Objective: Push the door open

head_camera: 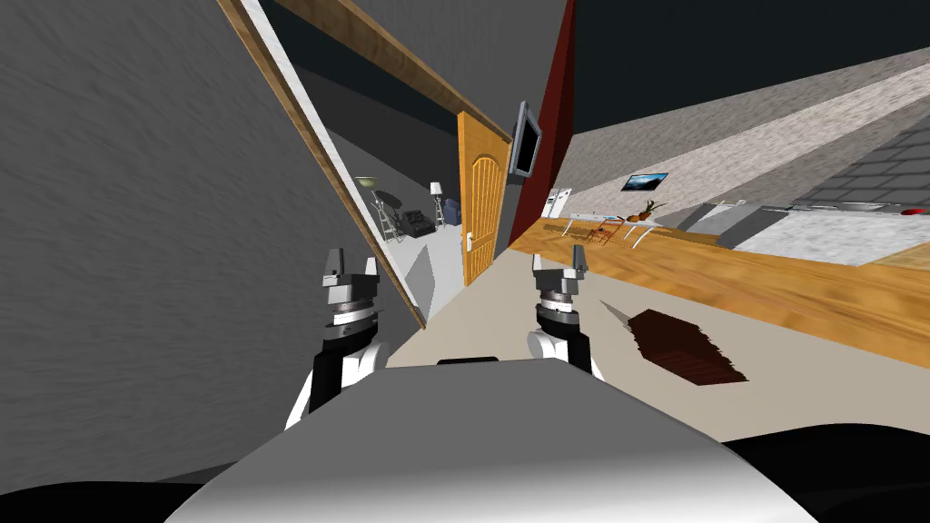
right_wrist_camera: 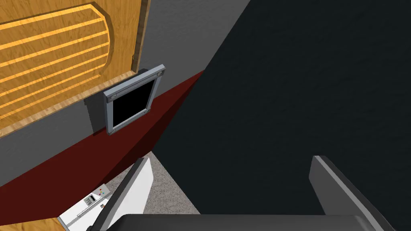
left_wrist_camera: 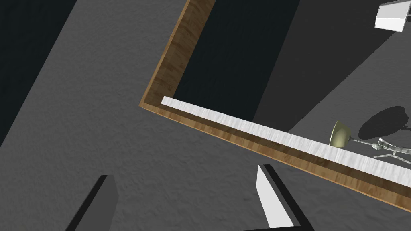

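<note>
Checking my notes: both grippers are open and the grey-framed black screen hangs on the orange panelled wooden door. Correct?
No: the right wrist view shows the grey-framed black screen on the grey wall beside the orange panelled wooden door. The left gripper and right gripper are open.

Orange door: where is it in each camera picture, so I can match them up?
Head view: orange door at centre, left of the grey-framed screen.
Left wrist view: looks at the wooden door frame instead.
Right wrist view: the door, upper left corner.
Shared landmark: that screen, beside the door.
</note>
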Robot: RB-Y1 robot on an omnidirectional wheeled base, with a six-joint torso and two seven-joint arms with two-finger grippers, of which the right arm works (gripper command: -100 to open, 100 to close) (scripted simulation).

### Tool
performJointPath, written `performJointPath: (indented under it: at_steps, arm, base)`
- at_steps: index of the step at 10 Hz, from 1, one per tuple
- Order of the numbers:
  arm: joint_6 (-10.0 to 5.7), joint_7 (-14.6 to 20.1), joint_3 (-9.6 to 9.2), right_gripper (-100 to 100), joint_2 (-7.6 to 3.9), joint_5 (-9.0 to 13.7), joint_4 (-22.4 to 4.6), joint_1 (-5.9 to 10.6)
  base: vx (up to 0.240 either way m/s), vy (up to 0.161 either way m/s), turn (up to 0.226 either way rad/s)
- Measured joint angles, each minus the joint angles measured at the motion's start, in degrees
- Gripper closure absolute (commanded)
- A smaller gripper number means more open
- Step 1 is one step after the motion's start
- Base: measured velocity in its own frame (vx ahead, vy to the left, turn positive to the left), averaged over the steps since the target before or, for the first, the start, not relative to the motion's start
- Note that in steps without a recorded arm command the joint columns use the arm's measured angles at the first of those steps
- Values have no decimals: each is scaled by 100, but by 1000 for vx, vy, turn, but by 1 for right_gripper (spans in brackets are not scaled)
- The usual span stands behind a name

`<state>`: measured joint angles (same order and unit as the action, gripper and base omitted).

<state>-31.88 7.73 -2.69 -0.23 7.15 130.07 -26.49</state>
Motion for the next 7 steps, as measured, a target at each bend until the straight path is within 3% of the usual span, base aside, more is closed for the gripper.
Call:
performJointPath:
  at_steps: [7]
  arm:
    - [219, 622, -69, -100, -137, 773, -167, 33]
  base:
    - [71, -31, 46]
